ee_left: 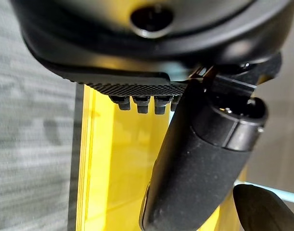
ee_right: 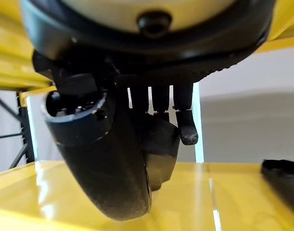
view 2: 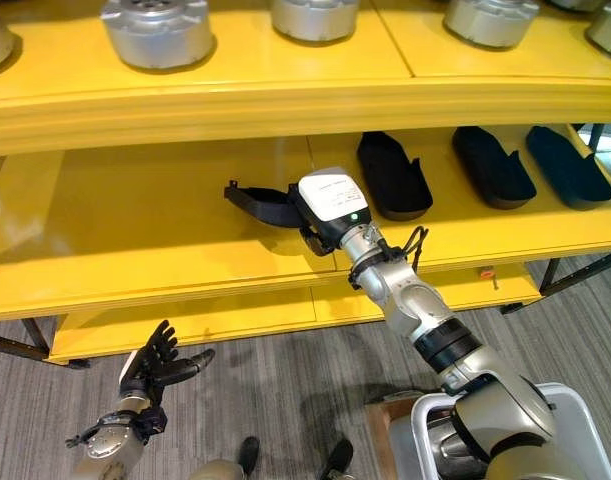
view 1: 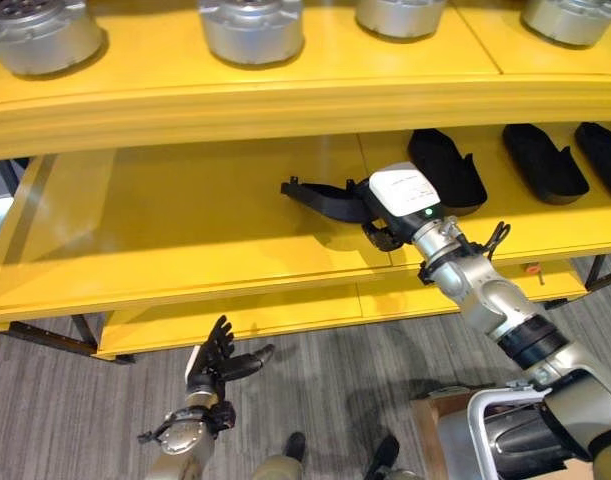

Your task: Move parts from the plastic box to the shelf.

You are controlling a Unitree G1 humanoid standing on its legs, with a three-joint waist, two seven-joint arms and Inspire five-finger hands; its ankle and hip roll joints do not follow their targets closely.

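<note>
The robot's left hand [view 1: 217,360] hangs low over the grey floor in front of the yellow metal shelf [view 1: 185,230], its fingers straight and spread, holding nothing. On the shelf's middle level a black, elongated, shoe-shaped plastic part [view 1: 323,198] sits just above the yellow surface, its narrow end pointing left. Its right end is in the right hand [view 1: 390,210], whose fingers and thumb curl round the piece in the right wrist view. Further right on the same level lie three more black shoe-shaped parts [view 1: 447,168], near the hand but apart from it. Silver round metal housings [view 1: 251,28] stand in a row on the top level.
</note>
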